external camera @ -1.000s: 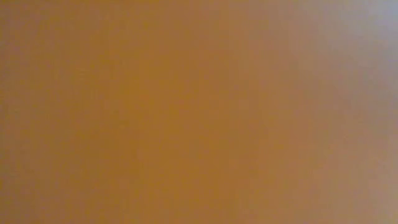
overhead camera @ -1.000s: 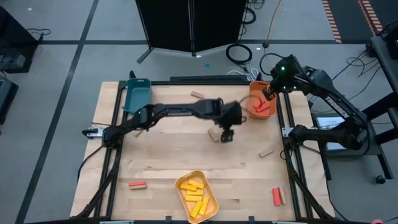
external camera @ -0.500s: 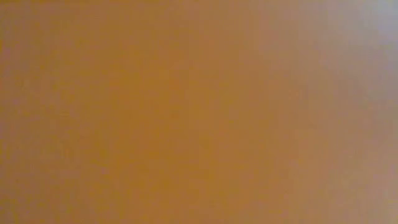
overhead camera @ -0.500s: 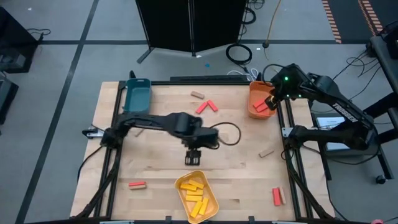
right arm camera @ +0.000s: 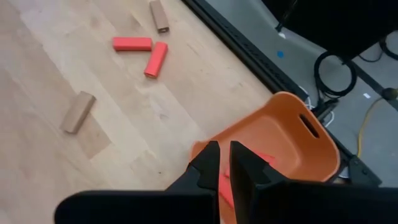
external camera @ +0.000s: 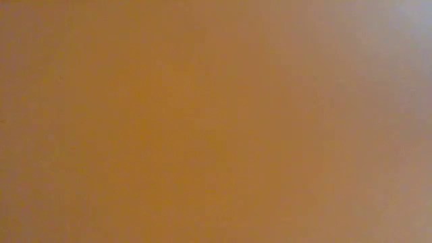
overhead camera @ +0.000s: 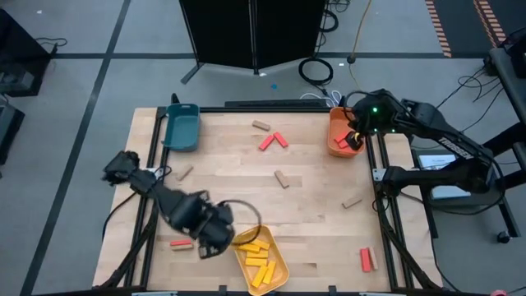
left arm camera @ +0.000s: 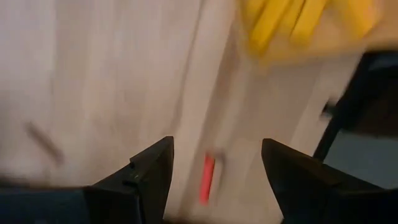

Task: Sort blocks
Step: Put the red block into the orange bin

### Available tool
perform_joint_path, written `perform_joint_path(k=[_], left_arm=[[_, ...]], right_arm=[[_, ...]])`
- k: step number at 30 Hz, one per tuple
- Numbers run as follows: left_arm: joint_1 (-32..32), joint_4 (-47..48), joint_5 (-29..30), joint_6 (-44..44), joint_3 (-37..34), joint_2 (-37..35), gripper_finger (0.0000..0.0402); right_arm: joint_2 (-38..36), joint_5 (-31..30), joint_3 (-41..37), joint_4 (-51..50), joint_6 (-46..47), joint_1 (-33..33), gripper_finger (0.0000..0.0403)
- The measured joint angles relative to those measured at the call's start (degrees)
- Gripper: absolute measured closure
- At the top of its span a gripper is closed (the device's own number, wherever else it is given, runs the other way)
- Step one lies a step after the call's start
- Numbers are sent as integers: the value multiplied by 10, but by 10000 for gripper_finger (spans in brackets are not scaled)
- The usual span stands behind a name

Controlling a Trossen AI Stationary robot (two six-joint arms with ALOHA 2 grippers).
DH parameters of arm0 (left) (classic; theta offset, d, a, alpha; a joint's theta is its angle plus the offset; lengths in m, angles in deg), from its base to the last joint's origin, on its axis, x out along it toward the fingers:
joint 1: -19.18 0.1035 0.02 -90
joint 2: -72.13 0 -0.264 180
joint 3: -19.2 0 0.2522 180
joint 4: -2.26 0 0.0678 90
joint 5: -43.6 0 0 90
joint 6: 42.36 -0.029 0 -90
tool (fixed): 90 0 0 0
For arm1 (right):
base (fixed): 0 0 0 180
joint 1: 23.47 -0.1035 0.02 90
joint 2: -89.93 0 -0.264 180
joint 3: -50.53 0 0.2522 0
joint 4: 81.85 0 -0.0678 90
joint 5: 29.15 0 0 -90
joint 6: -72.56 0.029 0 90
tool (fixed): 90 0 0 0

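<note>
My left gripper [overhead camera: 207,247] is open near the table's near edge, just left of the yellow tray [overhead camera: 279,271]. In its wrist view the gripper [left arm camera: 217,142] has a red block [left arm camera: 207,178] lying flat on the wood below the gap between its fingers, and a tan block touches that block [overhead camera: 181,244]. Several yellow blocks [overhead camera: 256,255] lie in the yellow tray. My right gripper [overhead camera: 353,140] is shut over the orange tray [overhead camera: 337,123]. Seen from its wrist, this gripper [right arm camera: 224,152] is above red blocks [right arm camera: 227,186] in the tray [right arm camera: 292,134].
Loose on the table are a red pair [overhead camera: 274,141], tan blocks [overhead camera: 261,125], [overhead camera: 282,178], [overhead camera: 352,201], [overhead camera: 185,173], and a red block [overhead camera: 366,259]. A teal tray [overhead camera: 182,127] sits at the far left corner. An orange-brown blur fills the low view.
My left arm has swung from the middle of the table, beside a tan block, toward the near left, and the gripper now hangs left of the yellow tray over a red block. The tan block has stayed where it was. My right gripper has shifted slightly over the orange tray.
</note>
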Motion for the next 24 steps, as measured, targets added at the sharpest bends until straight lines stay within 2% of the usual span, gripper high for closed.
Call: perform_joint_path(k=[6,11,19,24], left_arm=[[-77,-3,-60,50,-122,-3,162],[-105,-24,-65,55,-212,-2,162],[-147,-130,-80,53,-318,-4,162],[-174,-145,-48,80,-364,-39,163]], right_arm=[[3,-1,0,20,42,-29,403],[11,-2,0,46,77,-60,403],[30,-2,0,41,126,-114,403],[37,-2,0,41,127,-131,403]])
